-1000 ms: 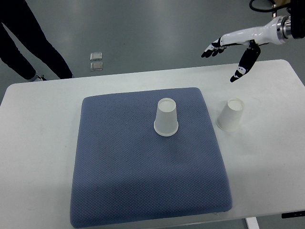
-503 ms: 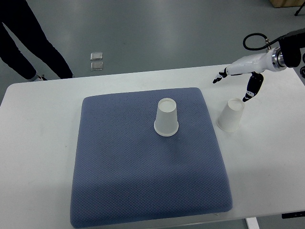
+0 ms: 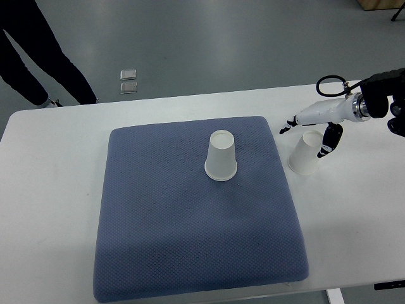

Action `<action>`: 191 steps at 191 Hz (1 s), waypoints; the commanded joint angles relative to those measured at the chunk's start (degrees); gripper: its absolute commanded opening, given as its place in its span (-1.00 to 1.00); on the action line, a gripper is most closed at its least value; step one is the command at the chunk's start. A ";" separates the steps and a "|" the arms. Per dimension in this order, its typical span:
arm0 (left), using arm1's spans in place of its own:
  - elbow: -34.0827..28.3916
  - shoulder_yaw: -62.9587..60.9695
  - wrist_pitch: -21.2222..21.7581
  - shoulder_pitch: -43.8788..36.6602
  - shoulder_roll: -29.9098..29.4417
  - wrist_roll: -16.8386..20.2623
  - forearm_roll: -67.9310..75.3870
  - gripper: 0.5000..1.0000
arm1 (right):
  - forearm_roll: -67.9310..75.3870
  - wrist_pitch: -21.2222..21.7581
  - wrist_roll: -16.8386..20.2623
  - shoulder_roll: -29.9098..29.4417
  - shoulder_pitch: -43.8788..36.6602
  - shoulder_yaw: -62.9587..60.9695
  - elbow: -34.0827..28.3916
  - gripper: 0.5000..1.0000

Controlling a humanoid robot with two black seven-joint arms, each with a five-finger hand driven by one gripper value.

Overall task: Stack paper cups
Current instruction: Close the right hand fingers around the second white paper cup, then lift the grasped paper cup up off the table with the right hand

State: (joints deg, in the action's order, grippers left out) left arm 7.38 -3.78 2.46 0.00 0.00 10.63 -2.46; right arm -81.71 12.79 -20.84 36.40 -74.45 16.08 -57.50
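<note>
we've got the right hand [image 3: 310, 130] open, fingers spread round the cup [image 3: 305, 152] on the worktop [image 3: 354, 209], so we'd close gently to avoid crushing it

A blue mat [image 3: 190, 234] lies on the white table [image 3: 44, 209].
</note>
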 commanded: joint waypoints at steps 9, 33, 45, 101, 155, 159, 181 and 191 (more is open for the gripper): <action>0.00 0.00 0.00 0.00 0.00 0.00 0.00 1.00 | -0.82 -1.80 0.01 -0.19 2.29 0.00 0.90 0.64; 0.00 0.00 0.00 0.00 0.00 0.00 0.00 1.00 | -0.82 -3.56 0.01 -0.27 3.70 0.00 2.39 0.63; 0.00 0.00 0.00 0.00 0.00 0.00 0.00 1.00 | -0.82 -4.35 0.01 -0.36 3.96 0.00 2.74 0.63; 0.00 0.00 0.00 0.00 0.00 0.00 0.00 1.00 | -0.82 -5.41 -0.08 -1.86 3.96 0.00 4.33 0.56; 0.00 0.00 0.00 0.00 0.00 0.00 0.00 1.00 | -2.84 -5.58 -0.08 -2.74 4.49 0.09 5.03 0.10; 0.00 0.00 0.00 0.00 0.00 0.00 0.00 1.00 | -3.02 -5.58 -0.08 -2.91 4.57 0.09 5.29 0.06; 0.00 0.00 0.00 0.00 0.00 0.00 0.00 1.00 | -3.20 -5.58 -0.17 -3.26 4.57 0.09 6.17 -0.03; 0.00 0.00 0.00 0.00 0.00 0.00 0.00 1.00 | -3.20 -5.58 -0.08 -3.53 4.57 0.09 6.26 -0.10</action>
State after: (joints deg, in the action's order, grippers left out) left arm 7.39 -3.78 2.46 0.00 0.00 10.63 -2.46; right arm -84.81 7.21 -20.94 33.23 -69.88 16.17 -51.64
